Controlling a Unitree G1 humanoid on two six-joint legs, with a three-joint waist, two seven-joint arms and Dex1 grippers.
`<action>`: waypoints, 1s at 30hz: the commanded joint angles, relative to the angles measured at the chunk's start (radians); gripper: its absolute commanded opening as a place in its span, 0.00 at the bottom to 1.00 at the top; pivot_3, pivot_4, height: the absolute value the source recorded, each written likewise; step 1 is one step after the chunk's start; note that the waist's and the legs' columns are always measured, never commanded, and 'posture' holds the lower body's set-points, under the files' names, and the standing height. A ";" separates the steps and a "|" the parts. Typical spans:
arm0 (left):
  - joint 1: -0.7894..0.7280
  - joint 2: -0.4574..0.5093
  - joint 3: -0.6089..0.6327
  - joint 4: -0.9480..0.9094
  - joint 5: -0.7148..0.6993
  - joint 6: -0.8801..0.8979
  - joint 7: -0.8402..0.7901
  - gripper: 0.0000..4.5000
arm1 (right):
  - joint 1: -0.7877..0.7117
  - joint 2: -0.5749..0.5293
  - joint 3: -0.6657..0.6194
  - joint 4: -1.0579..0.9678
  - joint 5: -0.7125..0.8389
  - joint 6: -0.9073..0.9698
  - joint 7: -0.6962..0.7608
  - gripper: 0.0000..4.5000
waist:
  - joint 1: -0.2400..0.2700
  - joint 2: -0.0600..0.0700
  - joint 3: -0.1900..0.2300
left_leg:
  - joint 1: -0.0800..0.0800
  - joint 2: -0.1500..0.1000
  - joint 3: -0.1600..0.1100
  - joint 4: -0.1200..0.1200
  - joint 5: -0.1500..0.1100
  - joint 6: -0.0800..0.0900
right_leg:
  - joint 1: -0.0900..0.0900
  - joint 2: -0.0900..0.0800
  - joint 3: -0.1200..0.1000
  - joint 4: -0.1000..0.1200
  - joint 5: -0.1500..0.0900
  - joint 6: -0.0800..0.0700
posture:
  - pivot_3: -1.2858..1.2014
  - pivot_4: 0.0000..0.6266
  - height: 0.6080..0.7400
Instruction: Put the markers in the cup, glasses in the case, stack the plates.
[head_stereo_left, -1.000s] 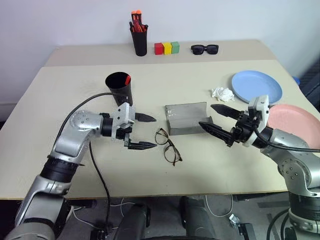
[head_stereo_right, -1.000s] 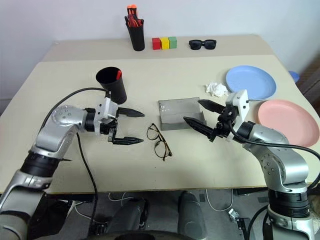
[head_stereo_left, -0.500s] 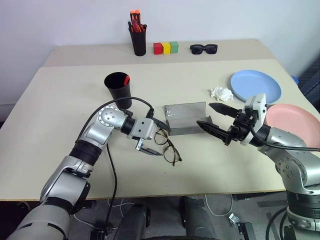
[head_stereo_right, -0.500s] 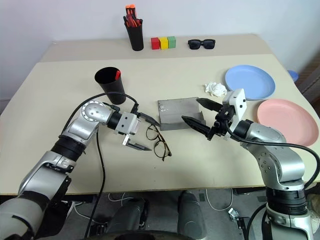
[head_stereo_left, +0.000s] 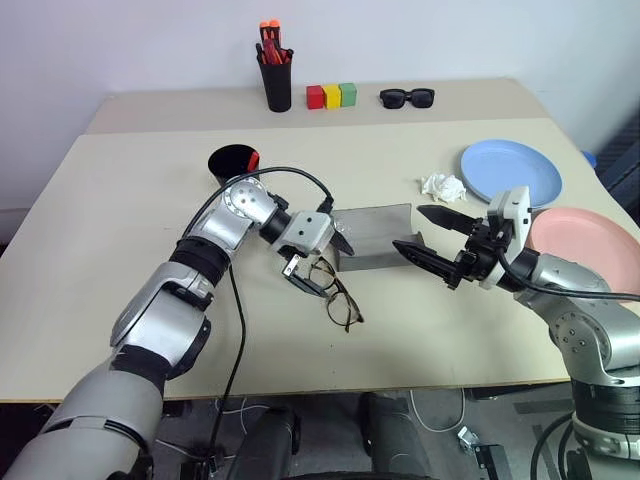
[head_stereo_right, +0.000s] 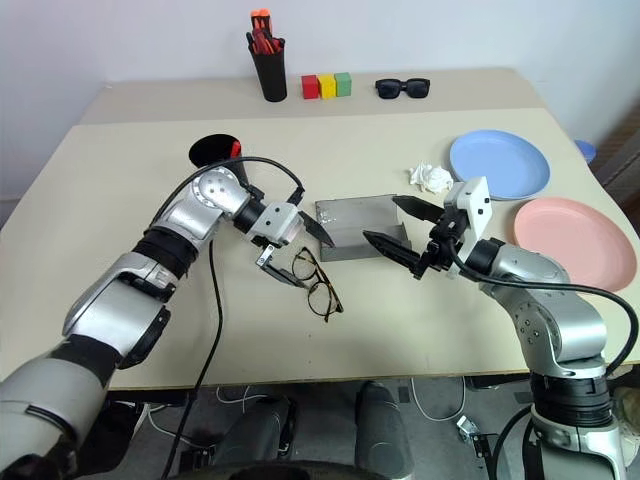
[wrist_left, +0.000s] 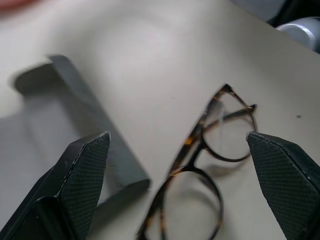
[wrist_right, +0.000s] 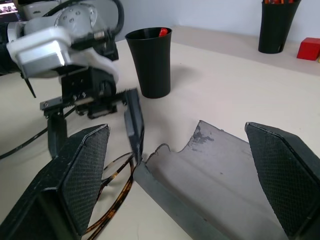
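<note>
The tortoiseshell glasses (head_stereo_left: 336, 296) lie open on the table just in front of the open grey case (head_stereo_left: 375, 238). My left gripper (head_stereo_left: 320, 262) hangs open right above the glasses' far lens, tilted down, one finger by the case's left end; in its wrist view the glasses (wrist_left: 210, 150) sit between its fingers. On the case's right, my right gripper (head_stereo_left: 432, 238) hovers open and level. The black cup (head_stereo_left: 233, 163) stands behind my left arm with a red marker (head_stereo_left: 253, 158) poking out of it. The blue plate (head_stereo_left: 512, 172) and pink plate (head_stereo_left: 585, 245) lie side by side at the right.
A crumpled white tissue (head_stereo_left: 445, 186) lies between the case and the blue plate. Along the back stand a black pen pot (head_stereo_left: 277, 75) with orange-capped pens, three coloured blocks (head_stereo_left: 333, 96) and black sunglasses (head_stereo_left: 408, 97).
My left arm has swung right from beside the cup and its gripper has tipped down over the glasses. The right gripper has kept still.
</note>
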 joint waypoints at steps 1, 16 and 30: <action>-0.067 0.026 -0.088 0.021 -0.064 -0.012 -0.003 1.00 | -0.016 -0.009 -0.008 -0.019 0.009 -0.015 0.002 0.98 | 0.002 0.000 0.000 | 0.000 0.000 0.000 0.000 0.000 0.000 | 0.000 0.000 0.000 0.000 0.000 0.000 | 0.52 0.24 1.00; -0.151 -0.049 -0.257 0.192 -0.035 -0.263 -0.003 0.70 | 0.002 -0.014 -0.008 -0.033 -0.011 -0.022 -0.006 1.00 | 0.004 -0.001 0.000 | -0.001 0.000 0.000 0.001 0.000 0.000 | 0.000 0.000 0.000 0.000 0.000 0.000 | 0.52 0.24 1.00; -0.164 -0.064 -0.225 0.240 -0.006 -0.321 -0.003 0.38 | -0.007 -0.005 0.006 -0.027 -0.018 -0.031 -0.007 1.00 | 0.004 -0.001 0.000 | -0.001 0.000 0.000 0.002 -0.002 0.003 | 0.000 0.000 0.000 0.000 0.000 0.001 | 0.52 0.24 1.00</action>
